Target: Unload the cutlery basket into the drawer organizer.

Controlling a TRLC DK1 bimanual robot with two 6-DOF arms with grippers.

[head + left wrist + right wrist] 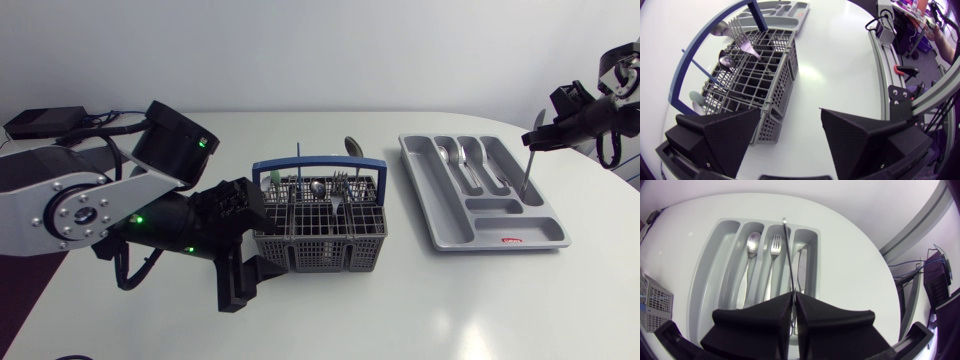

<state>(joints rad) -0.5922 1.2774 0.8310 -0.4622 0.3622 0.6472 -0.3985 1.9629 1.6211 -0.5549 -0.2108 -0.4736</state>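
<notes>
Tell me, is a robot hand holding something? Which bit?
The right gripper pinches a slim piece of cutlery near its upper end; the left gripper holds nothing.

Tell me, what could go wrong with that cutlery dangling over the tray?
The right claw pinches the utensil by one end only; it could swing or slip and land across the divider between the fork and the knife in the organizer. The left claw, open, sits close to the basket corner and might nudge it.

head: fixed overhead, whole table (400, 310) | left wrist: close beside basket (785, 75), facing organizer (785, 10) | right wrist: close above organizer, basket corner shared
</notes>
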